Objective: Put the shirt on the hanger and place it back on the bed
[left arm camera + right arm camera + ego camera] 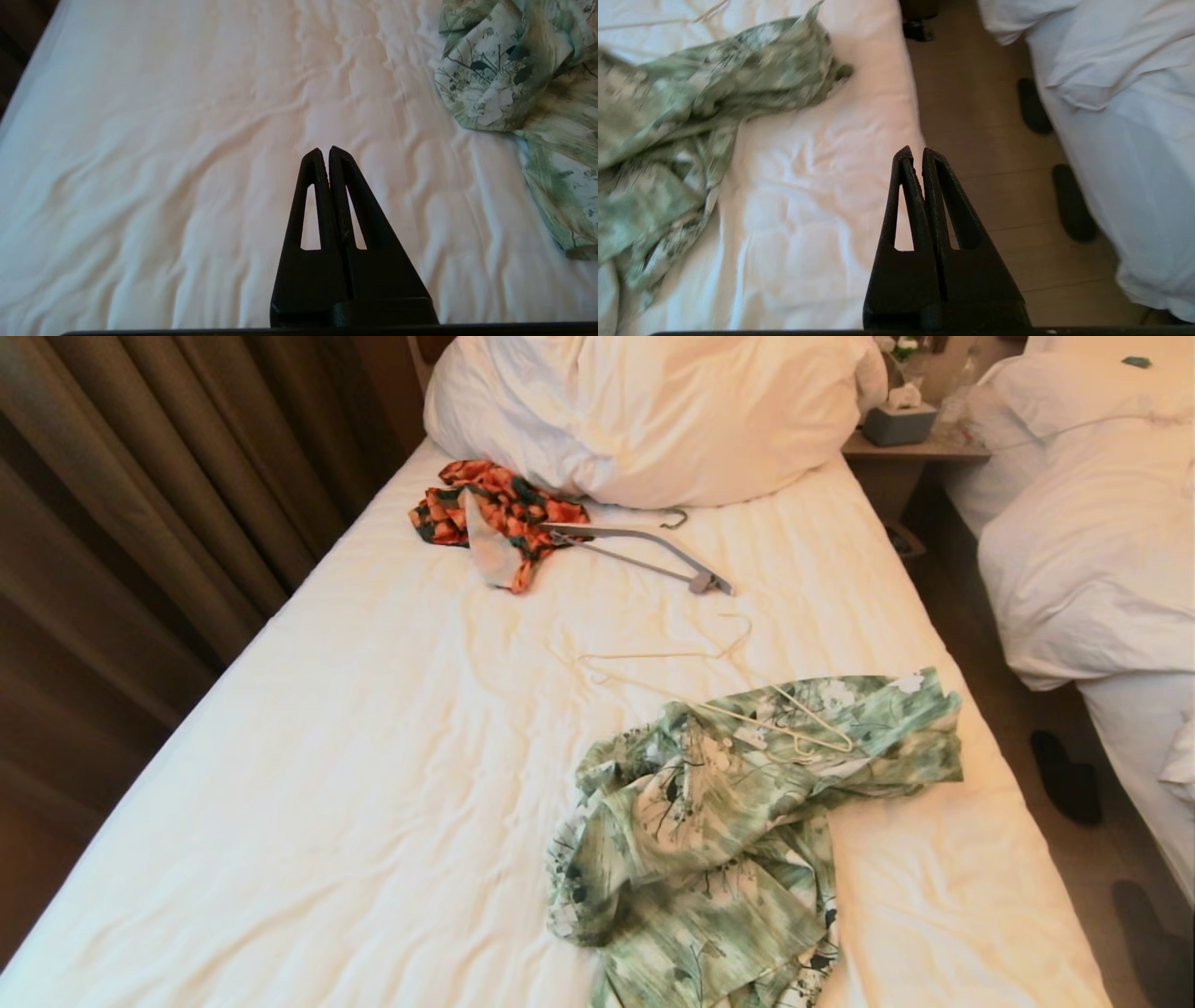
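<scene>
Nothing is hung yet: the shirt point(738, 821) lies crumpled on the bed point(327, 784) with the hanger point(719, 695) resting partly on it, while my left end effector point(325, 150) and right end effector point(916, 150), both pressed together and holding nothing, hover nearby.

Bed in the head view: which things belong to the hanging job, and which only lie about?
For the job:
shirt
cream hanger, partly on the shirt
bed

Lying about:
orange garment
grey hanger
pillow
</scene>
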Robot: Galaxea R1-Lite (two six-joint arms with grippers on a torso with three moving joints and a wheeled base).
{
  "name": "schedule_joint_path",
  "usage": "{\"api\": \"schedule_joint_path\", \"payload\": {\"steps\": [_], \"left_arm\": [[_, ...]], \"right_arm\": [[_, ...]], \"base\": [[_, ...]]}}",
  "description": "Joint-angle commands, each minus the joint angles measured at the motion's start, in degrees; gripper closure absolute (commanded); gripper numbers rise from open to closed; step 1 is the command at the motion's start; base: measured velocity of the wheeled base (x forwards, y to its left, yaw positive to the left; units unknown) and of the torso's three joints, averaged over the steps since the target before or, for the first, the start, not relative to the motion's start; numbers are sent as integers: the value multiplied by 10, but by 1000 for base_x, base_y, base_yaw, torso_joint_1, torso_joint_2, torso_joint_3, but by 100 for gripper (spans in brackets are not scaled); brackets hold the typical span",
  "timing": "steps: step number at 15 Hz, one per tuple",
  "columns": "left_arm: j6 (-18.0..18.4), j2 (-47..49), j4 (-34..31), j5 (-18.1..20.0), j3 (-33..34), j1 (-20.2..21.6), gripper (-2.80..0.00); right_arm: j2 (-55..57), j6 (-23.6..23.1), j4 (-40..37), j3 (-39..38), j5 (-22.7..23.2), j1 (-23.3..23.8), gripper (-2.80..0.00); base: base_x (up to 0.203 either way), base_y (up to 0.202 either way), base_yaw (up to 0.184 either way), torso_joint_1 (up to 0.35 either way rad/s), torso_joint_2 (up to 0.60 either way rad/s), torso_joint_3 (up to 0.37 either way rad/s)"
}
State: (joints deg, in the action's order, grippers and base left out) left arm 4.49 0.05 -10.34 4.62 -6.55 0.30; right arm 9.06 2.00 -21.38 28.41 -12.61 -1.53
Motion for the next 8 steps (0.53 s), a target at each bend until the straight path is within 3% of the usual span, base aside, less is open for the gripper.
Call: {"api": "schedule_joint_path", "payload": {"steps": [1,3,5,8], "left_arm": [[5,0,13,-1,17,0,0],[10,0,11,-3,19,0,0],[40,0,15,-15,31,0,0],[32,0,16,-18,33,0,0]], "right_arm": [[-80,0,-2,-55,31,6,0],[-90,6,11,-115,56,8,0],[-90,15,76,-176,63,8,0],[-90,26,173,-253,94,8,0]], "base": [[0,0,0,0,0,0],[0,0,0,0,0,0],[0,0,0,0,0,0],[0,0,0,0,0,0]]}}
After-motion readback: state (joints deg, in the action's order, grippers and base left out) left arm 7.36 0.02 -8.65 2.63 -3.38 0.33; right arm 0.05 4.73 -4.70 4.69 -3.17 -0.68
